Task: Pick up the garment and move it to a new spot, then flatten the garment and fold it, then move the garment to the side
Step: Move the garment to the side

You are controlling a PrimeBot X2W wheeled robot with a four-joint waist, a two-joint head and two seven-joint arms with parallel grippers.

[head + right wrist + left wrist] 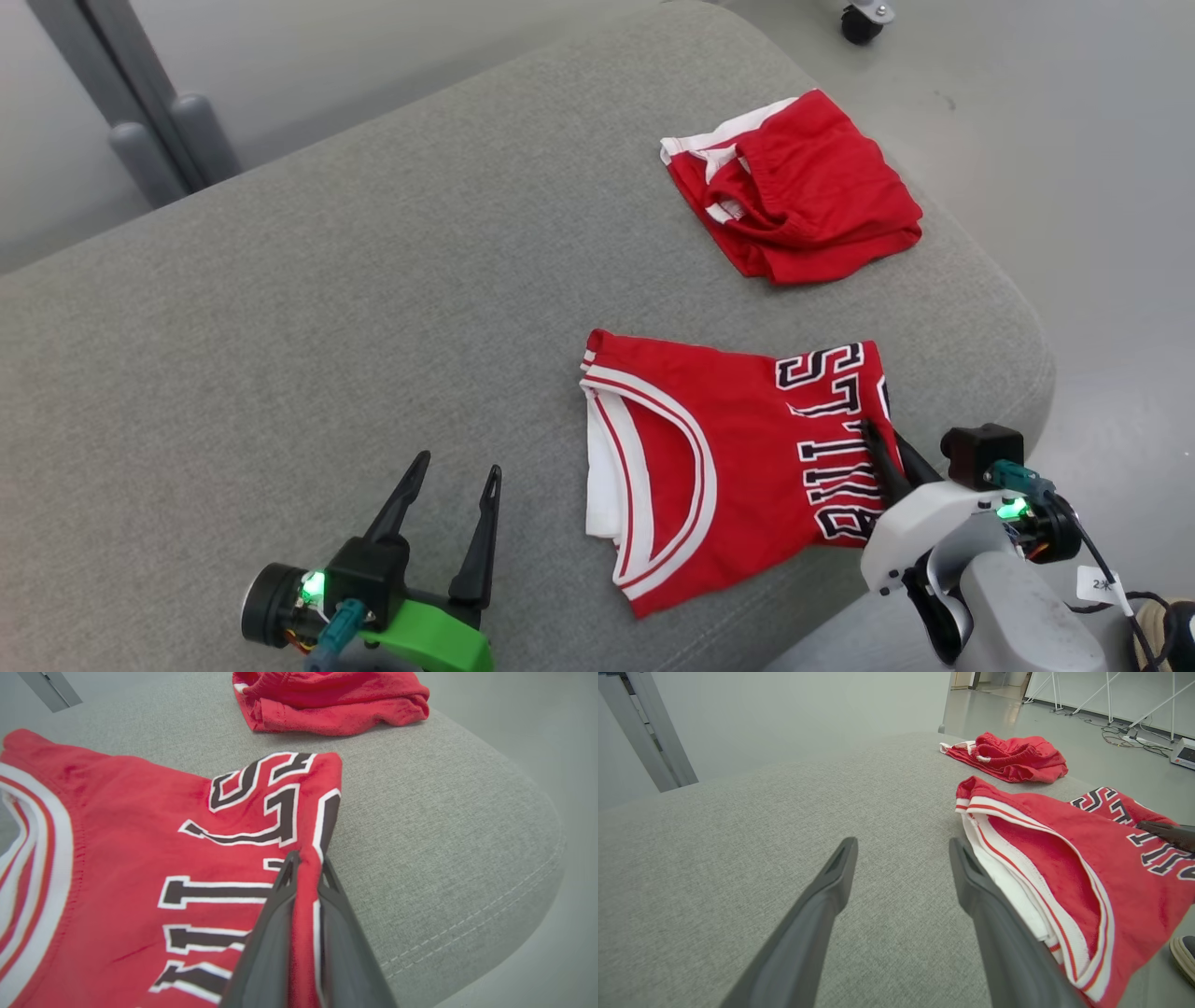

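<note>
The garment, a red jersey with white striped edging and dark-outlined lettering, lies folded on the grey cushion near its front right edge. My right gripper is shut on the garment's right folded edge; in the right wrist view red cloth is pinched between the two dark fingers. My left gripper stands open over bare cushion to the garment's left, apart from it. From the left wrist view, the garment lies right of the open left gripper, whose right finger overlaps its white edge.
Another red garment with narrow white edging lies bunched at the cushion's far right. The grey cushion drops off at its rounded right edge to the floor. A caster wheel and grey posts stand beyond.
</note>
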